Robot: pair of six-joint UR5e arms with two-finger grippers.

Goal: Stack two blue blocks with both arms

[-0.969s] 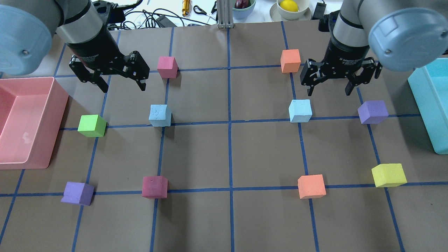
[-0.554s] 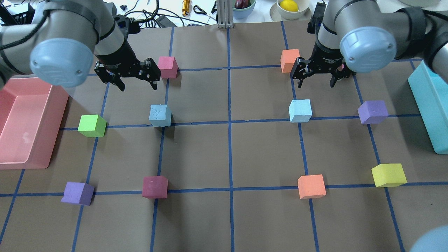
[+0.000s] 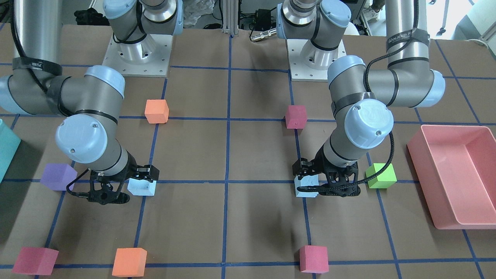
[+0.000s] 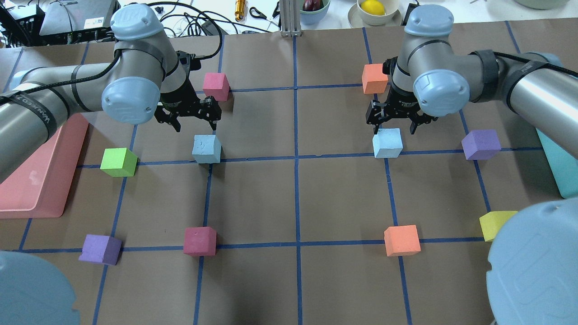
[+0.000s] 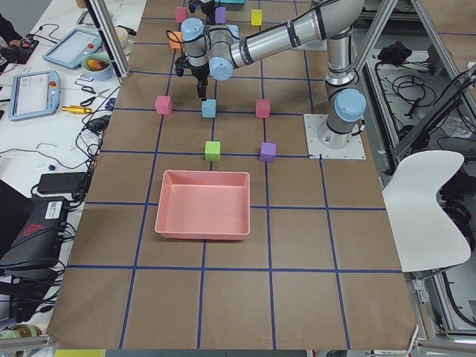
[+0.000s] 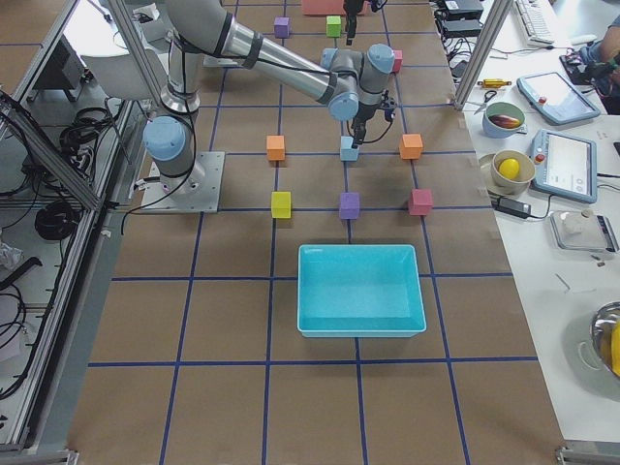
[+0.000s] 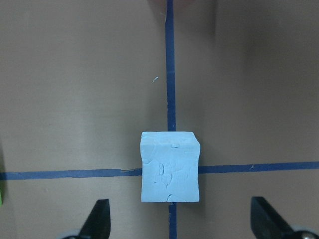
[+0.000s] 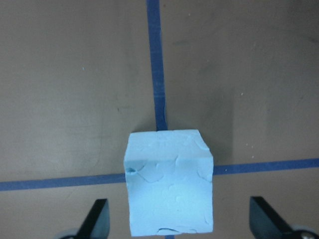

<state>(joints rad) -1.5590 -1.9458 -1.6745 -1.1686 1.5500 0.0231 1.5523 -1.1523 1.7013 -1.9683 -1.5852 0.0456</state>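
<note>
Two pale blue blocks sit apart on the brown table. The left blue block (image 4: 207,148) lies on a tape crossing and fills the lower centre of the left wrist view (image 7: 170,167). My left gripper (image 4: 195,124) is open just behind and above it, a finger on each side in that view. The right blue block (image 4: 387,142) also shows in the right wrist view (image 8: 169,186) and the front view (image 3: 142,187). My right gripper (image 4: 393,128) is open, right behind and above this block, touching nothing.
A pink bin (image 4: 40,180) stands at the left edge and a teal bin (image 4: 557,153) at the right edge. Nearby cubes: green (image 4: 118,162), pink (image 4: 216,86), orange (image 4: 374,78), purple (image 4: 481,144). More cubes lie along the near row.
Both arms have moved down and toward their blue blocks, and the grippers now hang close behind them. Both grippers stay open. The blocks have not moved.
</note>
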